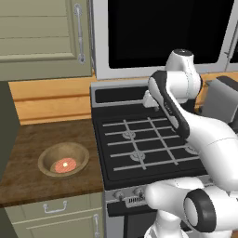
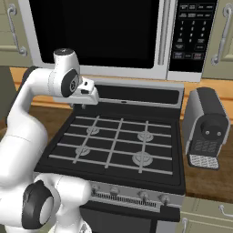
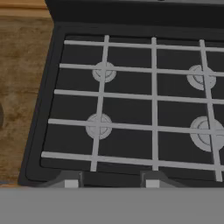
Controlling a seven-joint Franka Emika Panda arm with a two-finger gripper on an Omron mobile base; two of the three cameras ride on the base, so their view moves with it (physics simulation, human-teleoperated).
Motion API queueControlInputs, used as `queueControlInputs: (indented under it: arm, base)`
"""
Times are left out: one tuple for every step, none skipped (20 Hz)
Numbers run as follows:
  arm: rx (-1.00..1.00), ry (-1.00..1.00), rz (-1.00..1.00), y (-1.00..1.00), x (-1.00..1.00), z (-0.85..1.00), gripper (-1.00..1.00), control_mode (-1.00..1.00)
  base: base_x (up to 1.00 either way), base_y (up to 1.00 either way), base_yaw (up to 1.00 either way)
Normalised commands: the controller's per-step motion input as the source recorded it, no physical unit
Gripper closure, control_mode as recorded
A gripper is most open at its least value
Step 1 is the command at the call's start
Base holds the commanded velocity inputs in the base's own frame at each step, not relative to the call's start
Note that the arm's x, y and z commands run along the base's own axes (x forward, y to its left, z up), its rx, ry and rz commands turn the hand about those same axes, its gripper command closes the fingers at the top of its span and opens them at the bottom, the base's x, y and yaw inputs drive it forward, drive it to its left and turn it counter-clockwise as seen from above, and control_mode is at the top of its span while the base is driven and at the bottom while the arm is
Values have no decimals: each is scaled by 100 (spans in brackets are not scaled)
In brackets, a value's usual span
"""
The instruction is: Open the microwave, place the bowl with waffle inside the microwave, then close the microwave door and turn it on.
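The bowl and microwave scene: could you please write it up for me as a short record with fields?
microwave: above the stove, door shut
microwave door: closed, black glass
bowl: on the wooden counter left of the stove
waffle: inside the bowl
gripper: above the stove grates, jaws apart, empty
stove: four burners, nothing on it
coffee machine: on the counter right of the stove

1. A dark wooden counter point(image 1: 28, 179) lies left of the stove point(image 1: 144, 144), above beige cabinet fronts.
2. On it sits the bowl point(image 1: 63, 159), a short gap from the stove's edge, with the waffle point(image 1: 65, 165) flat in its bottom.
3. Right of the stove the counter point(image 2: 207, 182) carries a grey appliance point(image 2: 207, 129), upright and just beside the stove's side.
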Motion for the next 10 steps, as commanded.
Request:
queueControlInputs:
  arm:
    - [0, 0, 0, 0, -8, 0, -100, -100]
    - [0, -3, 0, -23, -32, 0, -100, -100]
    - [7, -8, 0, -46, -46, 0, -100, -100]
    - [11, -5, -3, -56, -39, 0, -100, -100]
    - [17, -10, 0, -69, -41, 4, -100, -100]
    - [23, -15, 0, -83, -49, 21, -100, -100]
    - [24, -10, 0, -90, -28, 33, -100, -100]
    - [25, -16, 0, -95, -35, 36, -100, -100]
    - [19, -15, -2, -100, -21, 34, -100, -100]
    - [13, -11, -5, -100, -9, 29, -100, -100]
  base:
    - [0, 0, 0]
    - [0, 0, 0]
    - [0, 0, 0]
    - [0, 0, 0]
    - [0, 0, 0]
    - [0, 0, 0]
    - [0, 0, 0]
    - [0, 0, 0]
    - [0, 0, 0]
    - [0, 0, 0]
